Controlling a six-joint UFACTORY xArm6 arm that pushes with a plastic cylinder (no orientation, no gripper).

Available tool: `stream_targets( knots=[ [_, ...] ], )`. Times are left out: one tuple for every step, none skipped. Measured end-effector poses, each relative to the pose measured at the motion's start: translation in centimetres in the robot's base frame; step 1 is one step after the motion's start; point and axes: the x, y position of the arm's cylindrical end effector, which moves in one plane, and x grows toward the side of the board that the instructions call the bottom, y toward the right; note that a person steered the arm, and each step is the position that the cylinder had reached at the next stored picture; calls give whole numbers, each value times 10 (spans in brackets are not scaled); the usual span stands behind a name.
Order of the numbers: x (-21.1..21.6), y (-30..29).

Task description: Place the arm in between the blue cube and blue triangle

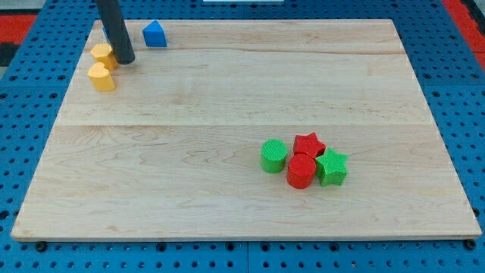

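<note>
My tip (126,61) rests on the board near the view's top left corner. It touches, or nearly touches, the right side of a yellow block (102,54). A blue block with a pointed top, apparently the blue triangle (154,34), sits up and to the right of the tip, a short gap away. A sliver of a second blue block, apparently the blue cube, shows just left of the rod, and the rod hides most of it. A second yellow block (101,76) lies just below the first, to the lower left of the tip.
A cluster sits at the view's lower right: a green cylinder (274,155), a red star (308,144), a red cylinder (301,171) and a green star (332,167). The wooden board (227,106) lies on a blue pegboard.
</note>
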Motion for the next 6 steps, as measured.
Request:
stream_targets(
  knots=[
    [-16, 8],
    [-58, 8],
    [-83, 8],
    [-85, 8],
    [-85, 6],
    [-85, 11]
  ],
)
